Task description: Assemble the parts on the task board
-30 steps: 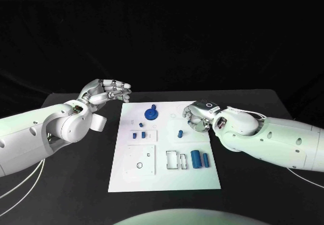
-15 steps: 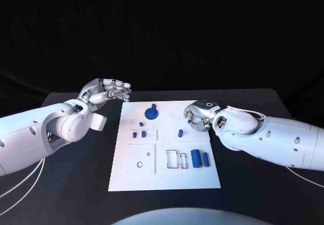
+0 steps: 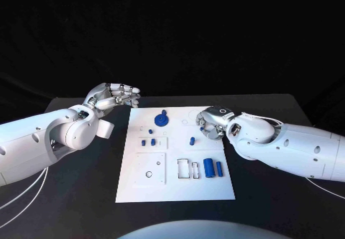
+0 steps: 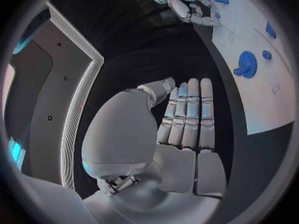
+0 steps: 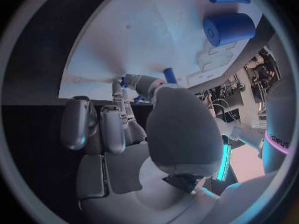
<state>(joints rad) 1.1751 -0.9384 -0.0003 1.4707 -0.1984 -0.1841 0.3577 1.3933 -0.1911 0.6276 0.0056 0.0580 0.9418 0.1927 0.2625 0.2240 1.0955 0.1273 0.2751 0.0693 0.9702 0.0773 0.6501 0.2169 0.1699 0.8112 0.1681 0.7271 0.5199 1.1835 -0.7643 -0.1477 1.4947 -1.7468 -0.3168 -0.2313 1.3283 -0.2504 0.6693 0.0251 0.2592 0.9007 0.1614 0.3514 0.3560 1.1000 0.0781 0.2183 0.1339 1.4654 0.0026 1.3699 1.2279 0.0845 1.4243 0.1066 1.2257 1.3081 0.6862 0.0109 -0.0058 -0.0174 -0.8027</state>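
Head view: the white task board (image 3: 176, 184) lies lengthwise in the middle of the black table (image 3: 273, 199). A blue gear (image 3: 162, 120) sits near its far edge; small blue pegs (image 3: 147, 143) stand in a framed recess on its left half; two blue cylinders (image 3: 213, 168) lie side by side near the right edge, just beside an outlined slot.

The left hand (image 3: 115, 96) hovers above the table off the board's far left corner, fingers curled inward, nothing in them; the left wrist view shows its fingers (image 4: 189, 115) lying side by side.

The right hand (image 3: 208, 124) is lowered onto the board's right side, beside an upright blue pin (image 3: 192, 142). In the right wrist view its fingertips (image 5: 127, 84) meet at the board surface around a small blue piece (image 5: 126, 81), apparently pinched, though mostly hidden.
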